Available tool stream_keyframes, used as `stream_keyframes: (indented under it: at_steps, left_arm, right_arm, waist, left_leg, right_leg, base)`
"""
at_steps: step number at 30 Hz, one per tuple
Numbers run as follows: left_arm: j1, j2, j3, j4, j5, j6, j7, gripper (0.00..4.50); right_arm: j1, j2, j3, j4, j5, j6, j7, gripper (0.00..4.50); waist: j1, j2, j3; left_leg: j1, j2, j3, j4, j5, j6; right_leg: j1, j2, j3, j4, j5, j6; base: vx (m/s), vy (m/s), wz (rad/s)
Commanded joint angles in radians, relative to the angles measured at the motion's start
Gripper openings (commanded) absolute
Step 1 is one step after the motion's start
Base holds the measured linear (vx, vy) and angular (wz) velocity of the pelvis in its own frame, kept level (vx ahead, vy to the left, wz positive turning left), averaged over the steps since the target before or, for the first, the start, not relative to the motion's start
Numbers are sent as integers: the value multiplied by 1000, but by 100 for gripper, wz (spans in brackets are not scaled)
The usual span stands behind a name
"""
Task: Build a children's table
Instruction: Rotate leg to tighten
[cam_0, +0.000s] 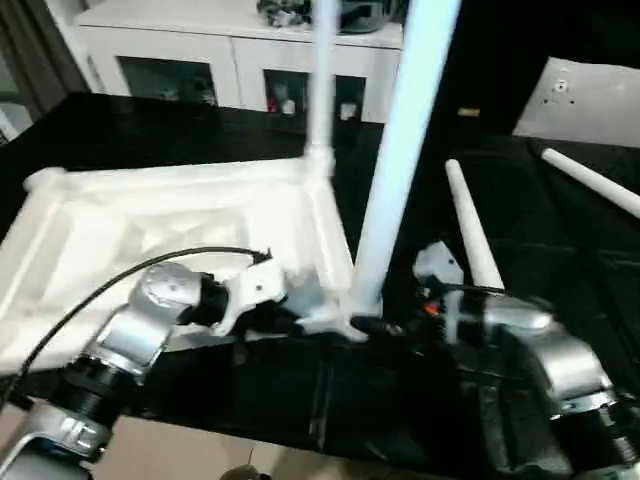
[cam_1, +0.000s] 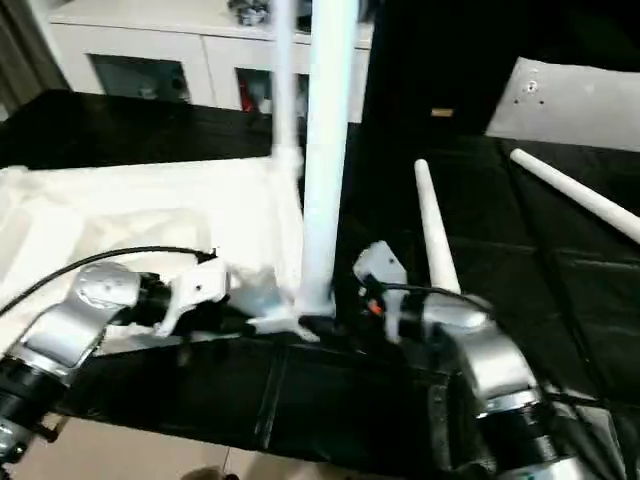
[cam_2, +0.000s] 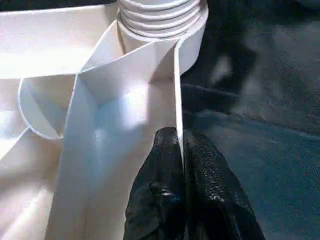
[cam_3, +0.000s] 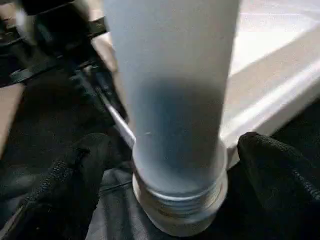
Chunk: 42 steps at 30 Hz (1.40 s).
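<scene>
On a black surface (cam_0: 250, 400), the white tabletop (cam_0: 120, 230) of a children's table is seen lying upside down at the left, its ribbed underside and raised rim facing up. Two white legs are seen standing upright in its corner sockets: one at the far right corner (cam_0: 322, 90), and a thicker-looking one at the near right corner (cam_0: 395, 170), which is closest to the camera. In the right wrist view, the threaded base of this near leg (cam_3: 175, 200) is shown seated in its round socket.

The left gripper (cam_2: 184, 165) is placed at the near right edge of the tabletop, its black fingers (cam_2: 160, 190) pressed together with the thin white rim wall pinched between them, just beside the near corner socket. The right gripper (cam_3: 175, 165) is positioned at the base of the near leg, its black fingers (cam_3: 75, 185) spread wide on either side of the tube and apart from it.

Two further white legs are seen lying loose on the surface to the right: one (cam_0: 470, 235) just beyond the right gripper, pointing away, and another (cam_0: 590, 180) farther right, lying at an angle. A small white panel with holes (cam_0: 580, 100) is seen at the far right. White cabinets with glass doors (cam_0: 200, 70) stand beyond the surface.
</scene>
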Motion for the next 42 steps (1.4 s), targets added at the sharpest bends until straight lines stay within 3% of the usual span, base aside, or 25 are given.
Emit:
stream_keyframes:
  at_steps: [1,2,4,13,24,34,38,39,42]
  left_arm:
    - [-29,27,-40,9,3,-49,-92,0]
    - [-29,27,-40,9,3,-49,-92,0]
    - [-38,35,-47,15,-2,-57,-123,0]
    - [-65,44,-74,50,7,-119,-189,0]
    - [-67,33,-72,64,10,-139,-179,0]
    - [-55,18,-42,58,-3,-104,-131,0]
    - [-42,-20,-8,47,4,-29,-19,0]
    - [-40,-29,0,44,6,-9,7,0]
    - [-28,-100,57,10,-20,104,134,0]
  right_arm:
    - [-32,-43,33,-12,21,16,98,444]
    - [-32,-43,33,-12,21,16,98,444]
    - [-41,-60,48,-7,21,21,138,444]
    - [-63,-73,95,13,17,-2,208,427]
    - [-51,-45,105,16,10,-17,184,321]
    - [-21,-8,104,-15,28,13,136,251]
    - [0,54,78,-20,23,19,22,245]
    - [3,69,72,-17,20,19,-6,244]
    - [8,163,40,20,-23,17,-192,243]
  waist:
    - [3,-5,-56]
    - [5,-2,-56]
    - [10,-10,-57]
    - [20,-8,-58]
    - [27,-14,-60]
    - [28,-12,-60]
    - [22,-8,-55]
    - [20,-10,-52]
    - [10,-11,-47]
  left_leg:
    - [11,35,-7,-70,-207,35]
    - [12,35,-7,-70,-205,36]
    - [12,37,-4,-68,-188,37]
    - [10,38,-5,-66,-180,31]
    - [12,38,-3,-65,-163,29]
    - [11,37,-3,-65,-169,25]
    - [13,36,-6,-72,-218,5]
    - [19,35,-8,-73,-254,-8]
    - [17,32,-10,-77,-277,-24]
  right_leg:
    - [50,-71,41,-73,-217,-199]
    - [48,-71,42,-73,-217,-200]
    - [48,-73,43,-70,-198,-205]
    - [48,-74,41,-66,-190,-215]
    - [48,-73,41,-63,-171,-213]
    - [47,-73,42,-64,-183,-206]
    - [45,-74,41,-73,-268,-190]
    - [42,-76,41,-82,-347,-170]
    - [38,-76,40,-88,-412,-153]
  base:
    - [0,0,0]
    - [0,0,0]
    - [0,0,0]
    - [0,0,0]
    - [0,0,0]
    - [0,0,0]
    - [0,0,0]
    - [0,0,0]
    - [0,0,0]
